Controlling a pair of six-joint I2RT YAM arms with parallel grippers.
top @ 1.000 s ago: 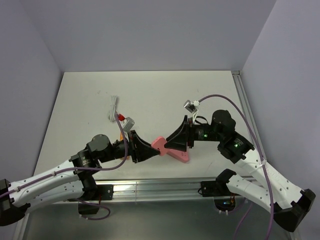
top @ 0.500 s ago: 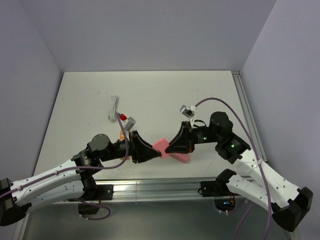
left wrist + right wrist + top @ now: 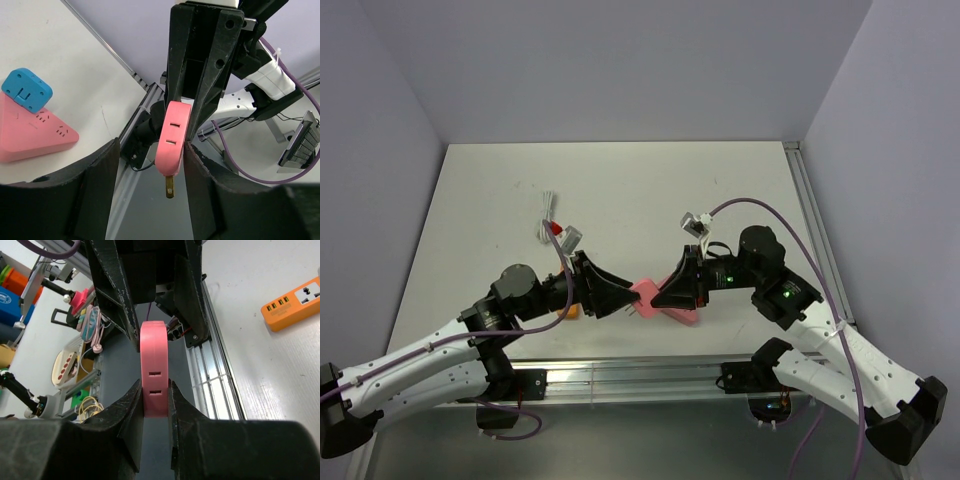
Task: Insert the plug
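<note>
At lower centre, near the table (image 3: 650, 190)'s front edge, the right gripper (image 3: 154, 390) is clamping one pink plug (image 3: 153, 365); the left gripper (image 3: 150, 150) is flanking it, fingers apart. One blue plug (image 3: 26, 90) is sitting on one pink triangular socket block (image 3: 35, 130), upper left in the left wrist view; white tabletop is stretching wide behind

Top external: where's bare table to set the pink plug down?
Free: far half of the table, from the back edge to the white cable, and the middle patch between that cable and the right arm. Crowded: near centre, where left gripper and right gripper meet at the pink plug, orange power strip alongside.
</note>
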